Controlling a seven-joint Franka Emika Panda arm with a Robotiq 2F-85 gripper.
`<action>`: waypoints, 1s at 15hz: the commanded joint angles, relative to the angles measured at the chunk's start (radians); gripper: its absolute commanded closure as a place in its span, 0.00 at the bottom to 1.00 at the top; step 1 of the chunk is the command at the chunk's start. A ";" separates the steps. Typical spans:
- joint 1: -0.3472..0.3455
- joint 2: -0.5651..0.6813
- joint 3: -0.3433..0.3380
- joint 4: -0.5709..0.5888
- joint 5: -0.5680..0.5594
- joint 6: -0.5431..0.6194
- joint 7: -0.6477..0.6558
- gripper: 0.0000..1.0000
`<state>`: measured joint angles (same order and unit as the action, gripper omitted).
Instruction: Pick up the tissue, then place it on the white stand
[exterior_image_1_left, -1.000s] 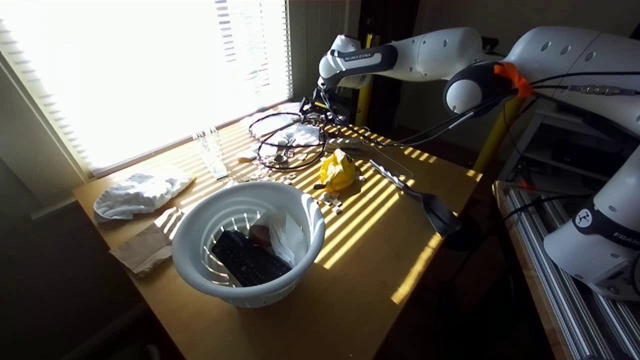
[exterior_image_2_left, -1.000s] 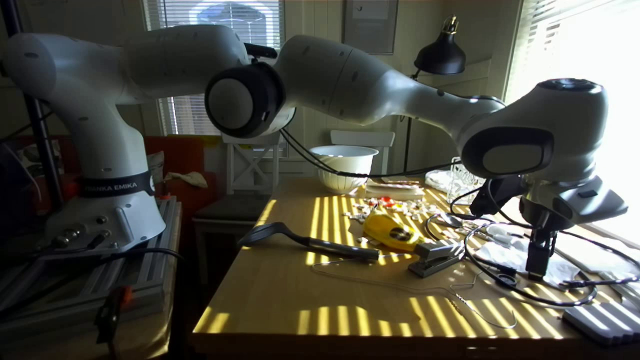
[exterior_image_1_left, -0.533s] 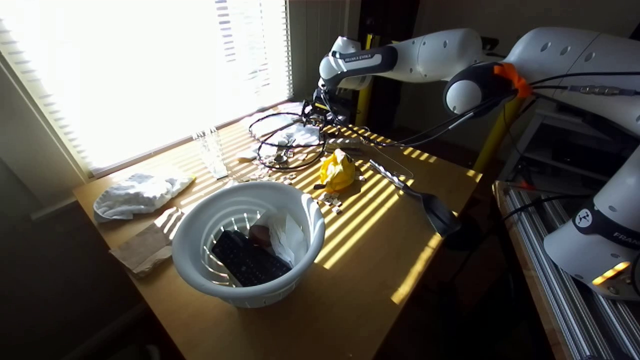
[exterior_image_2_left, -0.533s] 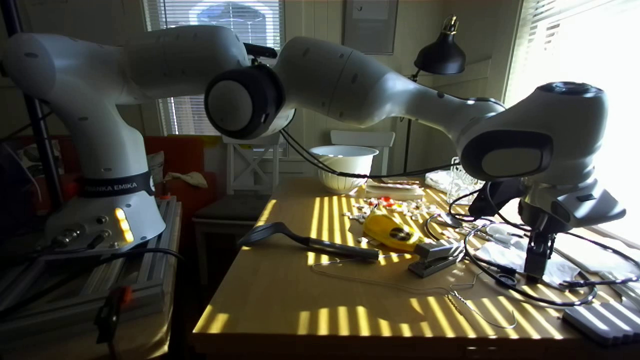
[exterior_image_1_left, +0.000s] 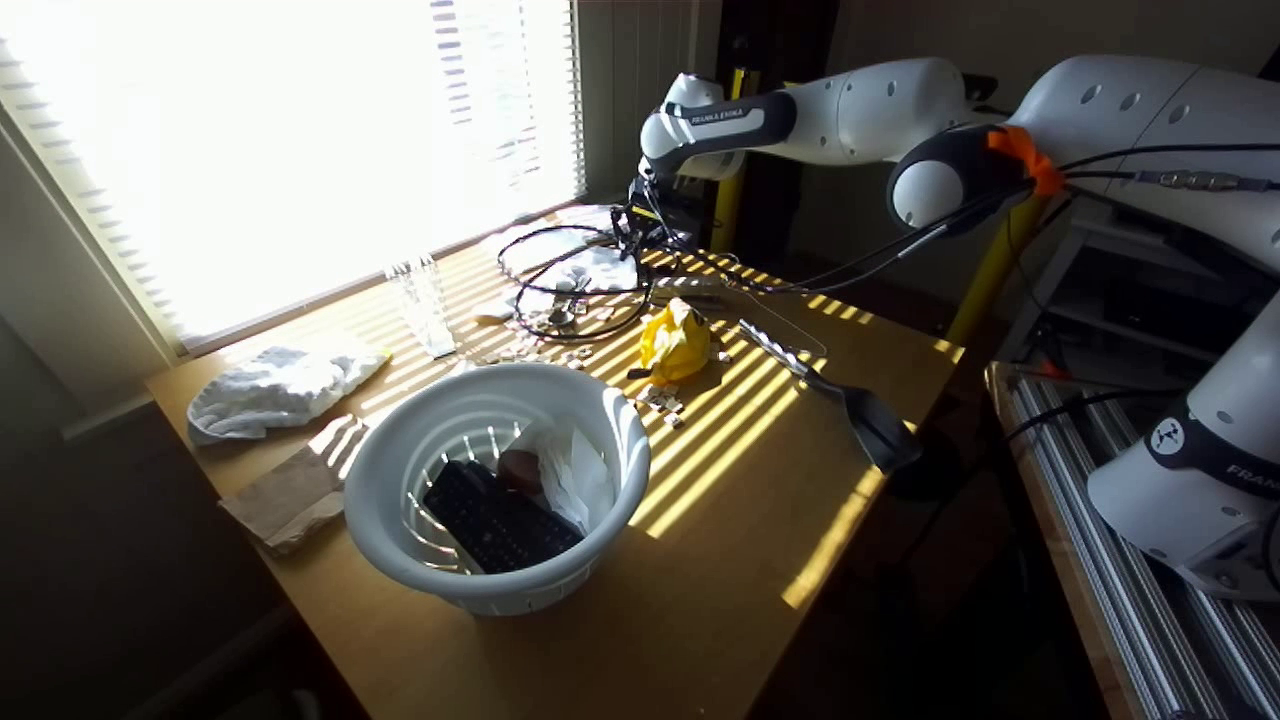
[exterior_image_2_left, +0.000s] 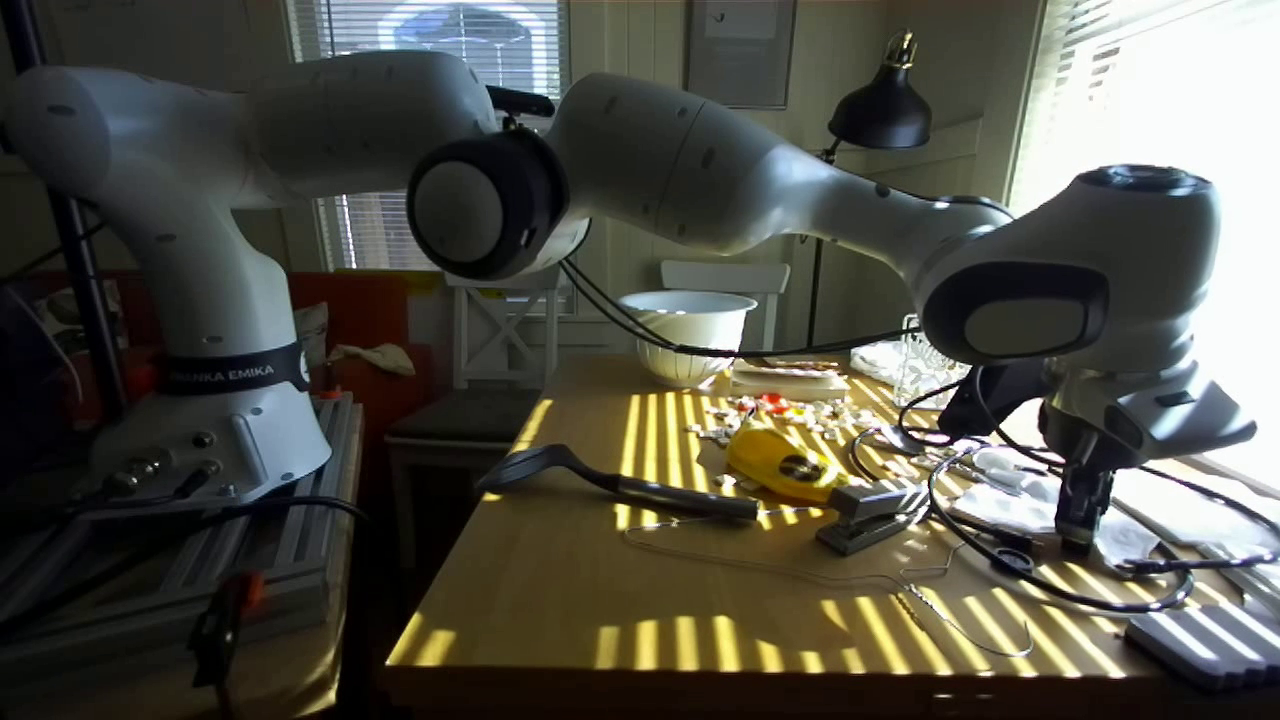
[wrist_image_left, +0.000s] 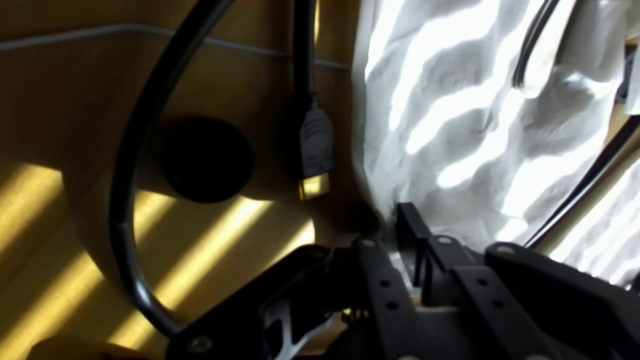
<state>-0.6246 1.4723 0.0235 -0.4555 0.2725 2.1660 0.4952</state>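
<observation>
Hand (wrist_image_left: 392, 235): fingers drawn together, the near edge of the tissue (wrist_image_left: 445, 145) puckered between them. Read as a pinch on that edge; depth of bite hidden.
Tissue, bearing: on the desk (exterior_image_1_left: 690, 600), touching the fingers, spreading ahead of the hand and to the right in the wrist view. Both exterior views put it on the same side of the hand as the white stand (exterior_image_1_left: 425, 312).
Tissue, long axis: not settled; the wrist view cuts off its top. The visible part runs away from the hand.
White stand, bearing: well apart from the hand, upright, beyond the tissue and toward the basket (exterior_image_1_left: 375, 500).
Cable (wrist_image_left: 122, 220): curves beside the hand, opposite the tissue. Dark lengths also run along the tissue and seem to cross it; one cable or several, cannot tell.
Plug (wrist_image_left: 316, 145): near the hand, apart from the tissue.
Stage: grasp judged made, lift not; the tissue appears to rest on the desk.
Next move: judged to need a straight lift, tissue trailing from one edge, then a carry toward the white stand.
Risk: cable may snag the trailing part.
</observation>
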 joint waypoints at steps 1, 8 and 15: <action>0.003 0.003 0.005 0.013 0.009 0.004 0.011 1.00; 0.059 -0.129 -0.039 -0.013 -0.040 -0.039 -0.015 1.00; 0.117 -0.272 -0.046 -0.014 -0.067 -0.142 -0.167 1.00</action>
<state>-0.5262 1.2587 -0.0176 -0.4484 0.2356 2.0721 0.3796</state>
